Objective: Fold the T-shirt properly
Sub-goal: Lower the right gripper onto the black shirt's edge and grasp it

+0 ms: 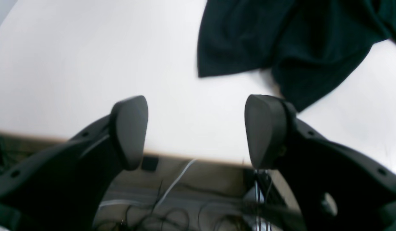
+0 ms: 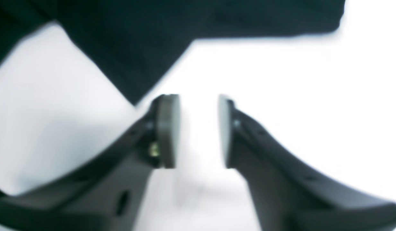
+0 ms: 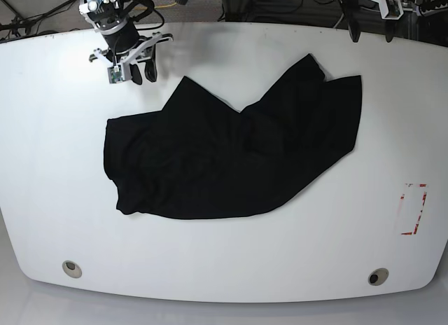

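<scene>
In the left wrist view the left gripper (image 1: 196, 131) hangs with its jaws spread wide and nothing between them, above the bare white table (image 1: 88, 64) near its edge, and the T-shirt (image 1: 281, 41) lies ahead, a pointed flap of its dark cloth coming close to one finger without being caught. To do the step well, this arm should, I judge, come in low and take a single clear corner or hem, not a bunched fold. In the right wrist view, which is blurred, the right gripper (image 2: 198, 131) shows its jaws parted by a narrow gap with only the bright table surface seen through it, so it holds nothing; a corner of the black cloth sits just beyond one pad (image 2: 167, 128), so widening the jaws before reaching for it seems wise. In the base view the shirt sprawls rumpled across the middle of the table, one part folded over itself, with both arms drawn back at the far edge, well apart from it; the right gripper (image 3: 140, 67) is nearer the cloth. I would flatten the shirt first, pulling opposite edges evenly, since folding over these creases would probably give a crooked result
</scene>
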You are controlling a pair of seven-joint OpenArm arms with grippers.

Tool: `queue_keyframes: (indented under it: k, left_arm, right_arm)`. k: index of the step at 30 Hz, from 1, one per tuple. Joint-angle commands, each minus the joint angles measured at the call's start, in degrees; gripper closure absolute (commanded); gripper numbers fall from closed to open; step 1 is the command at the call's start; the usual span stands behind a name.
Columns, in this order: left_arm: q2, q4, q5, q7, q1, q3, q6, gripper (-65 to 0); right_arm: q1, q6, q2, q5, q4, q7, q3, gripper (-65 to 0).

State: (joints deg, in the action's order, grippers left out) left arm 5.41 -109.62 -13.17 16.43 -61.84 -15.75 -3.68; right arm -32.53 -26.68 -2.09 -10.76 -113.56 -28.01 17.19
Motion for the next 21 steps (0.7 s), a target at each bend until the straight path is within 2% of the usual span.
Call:
queue_keyframes:
  k: [1, 3, 5, 13, 21]
  left_arm:
    - [0.3, -0.9, -0.1, 1.7, -0.4, -0.4, 0.2, -44.7]
    - [0.3, -0.9, 0.0, 1.7, 0.2, -0.4, 0.2, -44.6]
    - [0.3, -0.9, 0.0, 1.7, 0.9, -0.3, 0.2, -44.6]
    - [0.3, -0.8, -0.1, 1.7, 3.4, -0.5, 0.2, -44.6]
    - [0.3, -0.8, 0.0, 1.7, 5.8, -0.3, 0.1, -44.6]
  right_arm:
    - [2.5, -1.1, -0.2, -1.1, -1.1, -2.6, 0.3, -28.7]
    - [5.9, -1.9, -0.2, -1.1, -1.1, -6.0, 0.3, -34.7]
    - [9.3, -2.6, -0.2, -1.1, -0.9, -9.0, 0.3, -37.6]
    - [20.6, -4.0, 0.1, -1.1, 0.5, -19.7, 0.3, -37.9]
    - [27.7, -4.0, 0.2, -1.1, 5.2, -22.5, 0.4, -37.9]
